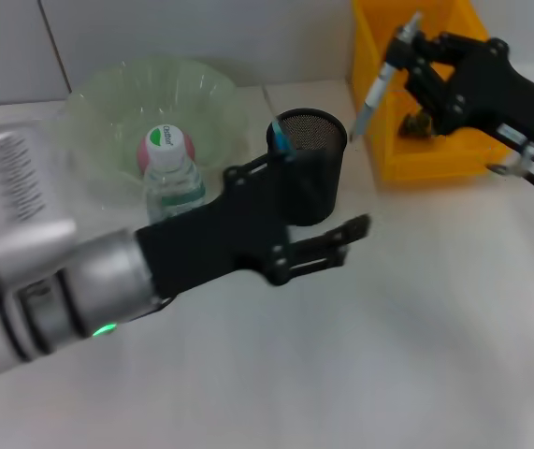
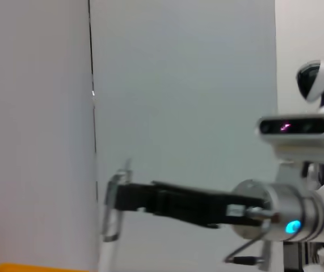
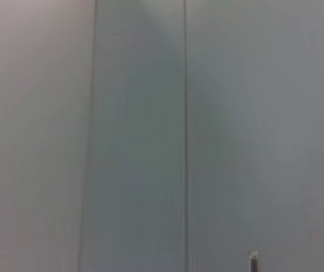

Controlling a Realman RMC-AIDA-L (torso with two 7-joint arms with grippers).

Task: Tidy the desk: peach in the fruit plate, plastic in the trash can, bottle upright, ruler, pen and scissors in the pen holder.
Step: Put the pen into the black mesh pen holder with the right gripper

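Note:
My right gripper [image 1: 407, 58] is shut on a grey pen [image 1: 377, 89] and holds it, tip down, in the air between the black mesh pen holder [image 1: 315, 131] and the yellow trash can [image 1: 435, 154]. The left wrist view shows that gripper [image 2: 119, 195] with the pen [image 2: 112, 218]. The pen's end shows in the right wrist view [image 3: 253, 260]. My left gripper [image 1: 341, 245] is open and empty, in front of the pen holder. A blue-handled item [image 1: 280, 140] stands in the holder. The bottle [image 1: 170, 182] stands upright before the green fruit plate [image 1: 108, 103]; the pink peach [image 1: 143, 157] shows behind its cap.
The trash can holds some dark scrap [image 1: 416, 123]. The left forearm [image 1: 79, 281] crosses the table's left front. White tabletop [image 1: 435, 337] lies to the right front. A grey wall panel [image 3: 150, 113] stands behind the desk.

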